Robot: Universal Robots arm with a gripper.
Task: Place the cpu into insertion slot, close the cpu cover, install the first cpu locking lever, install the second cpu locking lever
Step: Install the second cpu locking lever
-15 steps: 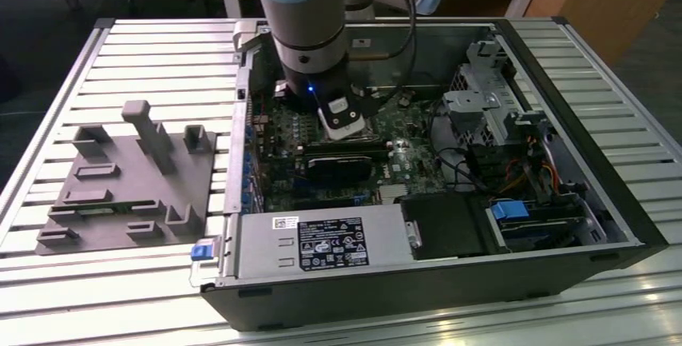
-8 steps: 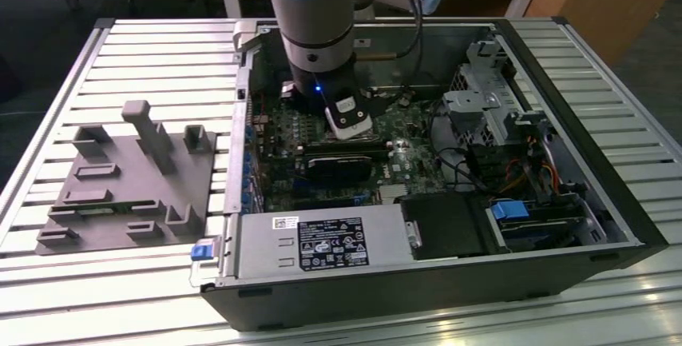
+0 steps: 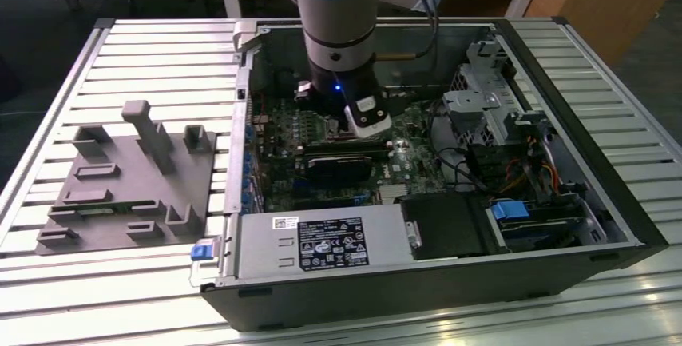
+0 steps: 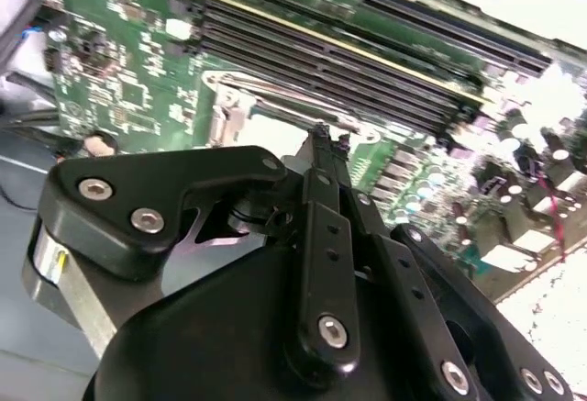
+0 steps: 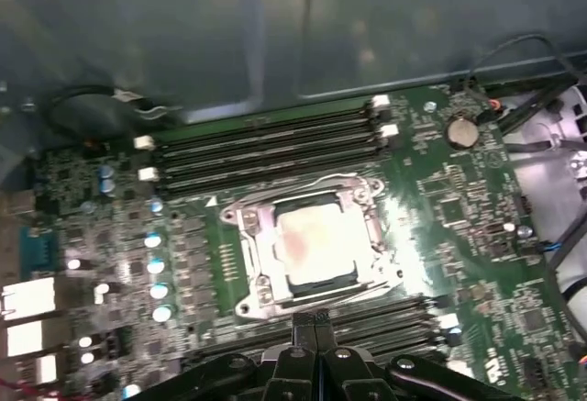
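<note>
My gripper (image 5: 314, 320) sits low over the motherboard (image 5: 459, 236), its fingers (image 4: 323, 158) pressed together with nothing between them, tips poised just beside the near edge of the insertion slot (image 5: 312, 245). In the first wrist view the cpu (image 5: 310, 240) already lies seated in that slot, its pale metal top showing through the window of the cpu cover (image 5: 266, 263), which I judge to be folded down flat around it. I cannot make out whether either locking lever is latched; thin metal runs along the slot's sides but the detail is too fine. Handling notes: the cpu is light, rigid and smooth-topped, and I judge it fragile on its underside, so any hold belongs on its opposite edges, never pressing down on the face. The cover is thin, stiff sheet metal, hinged, best pushed on its frame rather than pinched. The levers I expect to be springy wire, needing a sideways push at the free end. Beyond the slot run long black memory slots (image 5: 266, 139), then the grey case wall (image 5: 229, 25). In the exterior view the arm (image 3: 339, 34) reaches down into the open computer case (image 3: 426, 282), which rests on the slatted counter (image 3: 128, 50) beside a grey fixture tray (image 3: 128, 178).
</note>
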